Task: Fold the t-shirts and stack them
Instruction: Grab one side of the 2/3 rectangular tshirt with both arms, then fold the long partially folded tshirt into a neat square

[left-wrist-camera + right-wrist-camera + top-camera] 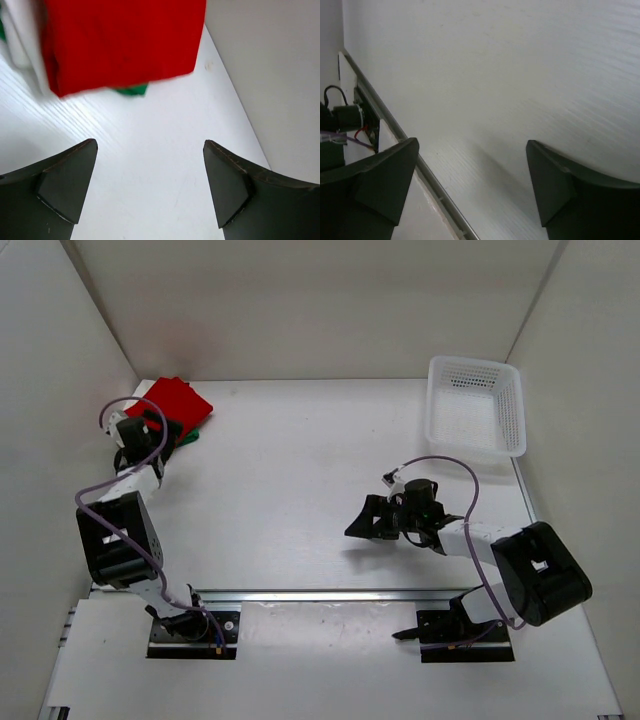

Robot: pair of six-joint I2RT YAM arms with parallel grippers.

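Note:
The t-shirts lie folded in one stack at the far left corner of the table. The red t-shirt (176,400) (120,40) is on top. A strip of the green t-shirt (132,90) shows under its near edge, and the off-white t-shirt (22,47) sticks out at its left side. My left gripper (160,430) (150,145) stands open just short of the stack, with only bare table between its fingers. My right gripper (362,524) (472,145) hangs open and empty above the table's middle right, pointing left.
A white mesh basket (476,406) stands at the far right. White walls close in the table on the left, back and right; the left wall (270,60) is close beside the stack. A metal rail (395,131) runs along the near table edge.

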